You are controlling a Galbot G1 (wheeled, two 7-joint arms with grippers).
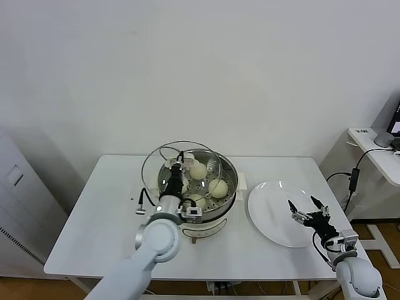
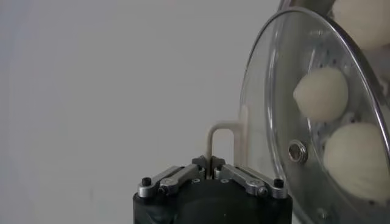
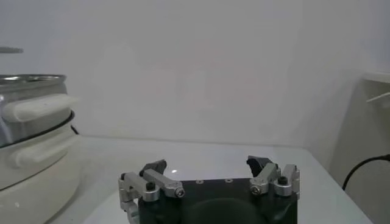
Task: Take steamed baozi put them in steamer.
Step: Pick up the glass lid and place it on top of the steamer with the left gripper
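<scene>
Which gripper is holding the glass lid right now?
The left gripper, shut on the cream handle of the glass lid over the steamer. The right gripper hangs open above the white plate, holding nothing.

- Four steamed baozi (image 1: 218, 186), all in the steamer (image 1: 229, 167), partly behind the lid.
- One steamer, mid-desk.
- One glass lid (image 1: 152, 167), at the steamer's left rim.
- One white plate (image 1: 269, 212), right of the steamer.
- One desk (image 1: 100, 219).
- Two pincers: left pincer (image 1: 176, 170), right pincer (image 1: 308, 204).
</scene>
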